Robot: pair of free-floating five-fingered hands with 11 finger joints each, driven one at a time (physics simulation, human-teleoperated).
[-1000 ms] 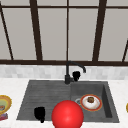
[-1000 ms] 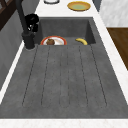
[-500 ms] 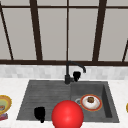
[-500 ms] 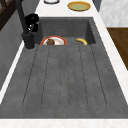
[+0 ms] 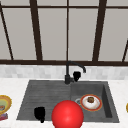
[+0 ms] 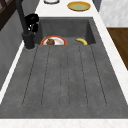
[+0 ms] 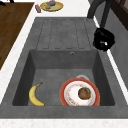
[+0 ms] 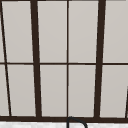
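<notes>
My right hand (image 5: 77, 75) hovers by the black faucet (image 5: 68, 72), its fingers curled at the small side handle; it shows as a hand (image 6: 32, 21) next to the faucet post and as a hand (image 7: 103, 38) above the basin's back edge. My left hand (image 5: 40, 113) hangs over the front of the drainboard, fingers relaxed and holding nothing. A big red ball (image 5: 67, 115) sits just to its right, in front of the sink. In the basin lie a red-rimmed plate (image 7: 80, 95) with a brown lump and a banana (image 7: 35, 95).
The grey sink (image 5: 110, 100) has a ribbed drainboard (image 6: 62, 75) on its left. A yellow bowl (image 5: 3, 103) with items stands on the left counter, a yellow plate (image 6: 78, 5) on the right one. A dark-framed window (image 8: 67, 62) rises behind.
</notes>
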